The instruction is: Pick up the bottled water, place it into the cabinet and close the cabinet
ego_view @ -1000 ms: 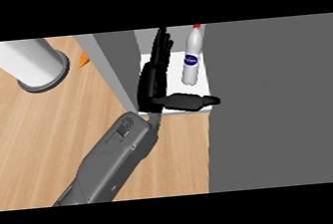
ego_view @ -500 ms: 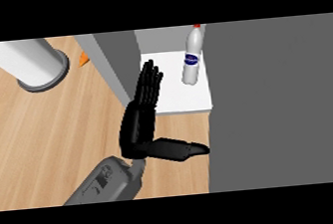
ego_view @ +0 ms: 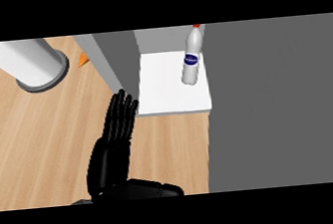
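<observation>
The bottled water (ego_view: 190,57), clear with a blue label and a red cap, stands upright at the back right of the cabinet's white shelf (ego_view: 169,93). Nothing touches it. My left hand (ego_view: 113,148) is outside the cabinet, over the wooden counter, open with straight fingers pointing away. Its fingertips (ego_view: 123,99) end just left of the shelf's front left corner, and the thumb (ego_view: 155,189) sticks out to the right at the view's lower edge. A grey cabinet wall (ego_view: 112,59) stands left of the shelf. My right hand does not show.
A wide grey panel (ego_view: 279,99) fills the right side of the view beside the shelf. A white cylinder on a grey base (ego_view: 36,63) stands at the upper left, with a small orange thing (ego_view: 82,58) beside it. Wooden counter (ego_view: 32,140) spreads to the left.
My left hand has pulled back out of the cabinet, down and to the left, away from the bottle. The bottle stays upright on the shelf.
</observation>
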